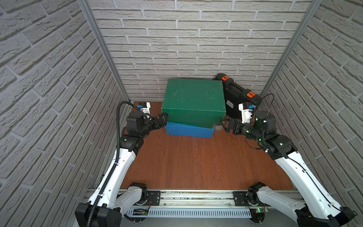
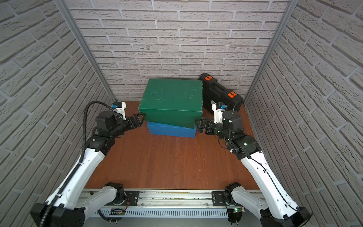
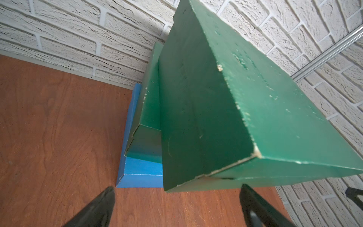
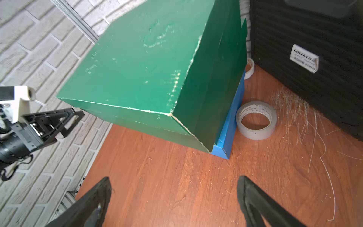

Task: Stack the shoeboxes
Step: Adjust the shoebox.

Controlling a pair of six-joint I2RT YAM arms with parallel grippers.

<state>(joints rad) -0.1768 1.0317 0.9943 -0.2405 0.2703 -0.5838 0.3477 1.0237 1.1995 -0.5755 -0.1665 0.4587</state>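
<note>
Jaws spread and empty on the left gripper [image 1: 164,120] and right gripper [image 1: 225,124], flanking the pile by the back wall: blue shoebox [image 1: 188,132] on the table [image 1: 196,167], middle green shoebox [image 3: 149,110], top green shoebox [image 1: 194,94] sitting askew, so stacking looks done bar squaring up.

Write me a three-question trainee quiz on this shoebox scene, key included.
1. True or false: the bright blue cardboard shoebox lies at the bottom of the stack.
2. Multiple choice: what lies on the wooden table right beside the blue box? A) grey tape roll B) scissors C) mug
3. Fill in: the left gripper and the right gripper both have their jaws ____.

Key: 1 true; 2 A; 3 open.
</note>
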